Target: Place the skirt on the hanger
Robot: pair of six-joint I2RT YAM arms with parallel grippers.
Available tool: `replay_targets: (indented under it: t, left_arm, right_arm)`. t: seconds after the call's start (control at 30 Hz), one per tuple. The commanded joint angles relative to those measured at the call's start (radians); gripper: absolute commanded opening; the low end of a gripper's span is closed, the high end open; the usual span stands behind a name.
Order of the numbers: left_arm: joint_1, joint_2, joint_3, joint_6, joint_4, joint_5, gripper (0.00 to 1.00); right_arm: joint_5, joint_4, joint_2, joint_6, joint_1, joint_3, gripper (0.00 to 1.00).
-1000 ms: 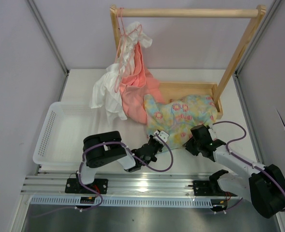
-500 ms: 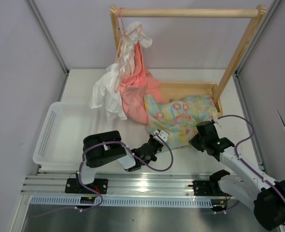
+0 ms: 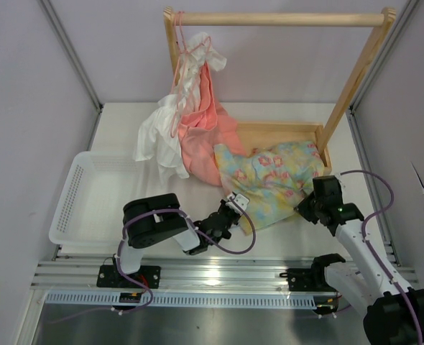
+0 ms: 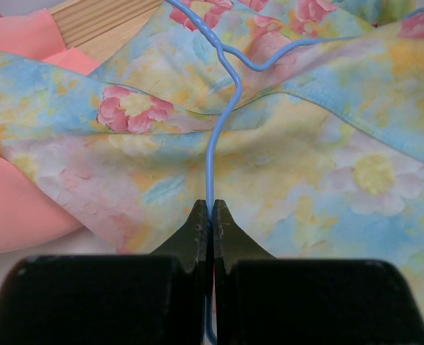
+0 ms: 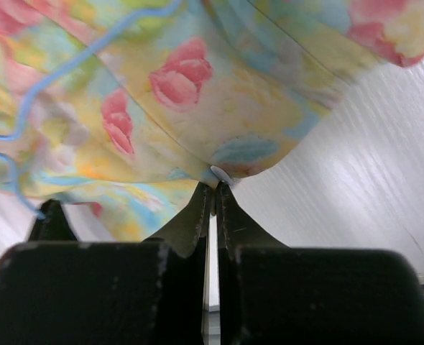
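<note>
Two arms are both working on the same bundle. Far left on the table [image 3: 291, 241] sits a white basket [image 3: 90, 194], well apart from either gripper. Next over, a white garment [image 3: 158, 140] and a salmon-pink garment [image 3: 205, 144] droop from a pink hanger [image 3: 194, 50] hooked at the left end of the wooden rack [image 3: 277, 19], with their lower ends bunched on the table.

Just right of that pile, the left gripper [image 4: 210, 212] has its fingers pressed together on the thin blue wire of the hanger [image 4: 210, 180]. In the left wrist view the wire climbs from the pinch up across the flower print to a twisted neck, then splits off to both sides. From above it's too thin to follow.

The skirt [image 3: 277, 176] lies crumpled on the table in front of the rack's base, its far edge up on the wooden frame and its left end touching the salmon-pink cloth. It stretches between the two grippers.

On its right side, the right gripper [image 5: 213, 188] is clamped on the skirt's edge, and the cloth hangs from that pinch a bit off the tabletop.
</note>
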Motion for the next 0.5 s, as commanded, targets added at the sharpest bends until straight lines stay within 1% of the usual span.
replay_targets:
  t: [0.0, 0.07, 0.17, 0.27, 0.33, 0.43, 0.47]
  left_arm:
    - [0.007, 0.008, -0.014, -0.020, 0.247, 0.001, 0.00]
    - [0.008, 0.014, -0.001, -0.016, 0.247, -0.004, 0.00]
    - [0.007, 0.028, 0.023, -0.007, 0.261, -0.019, 0.00]
    - [0.007, 0.025, 0.057, -0.005, 0.243, 0.001, 0.00]
    - [0.007, 0.021, 0.091, -0.004, 0.230, 0.012, 0.00]
    - [0.007, 0.023, 0.131, 0.001, 0.215, 0.027, 0.00]
    - [0.007, 0.023, 0.140, 0.004, 0.215, 0.027, 0.00]
  right_arm:
    - [-0.051, -0.007, 0.010, -0.057, -0.030, 0.115, 0.00]
    - [-0.063, -0.030, 0.035, -0.069, -0.033, 0.171, 0.00]
    - [-0.091, -0.030, 0.030, -0.071, -0.030, 0.195, 0.00]
    - [-0.120, -0.033, 0.042, -0.057, 0.004, 0.166, 0.00]
    - [-0.088, -0.017, 0.024, -0.027, 0.056, 0.135, 0.00]
    - [-0.086, 0.006, 0.018, 0.018, 0.096, 0.075, 0.00]
    - [-0.055, 0.010, 0.021, 0.026, 0.128, 0.065, 0.00]
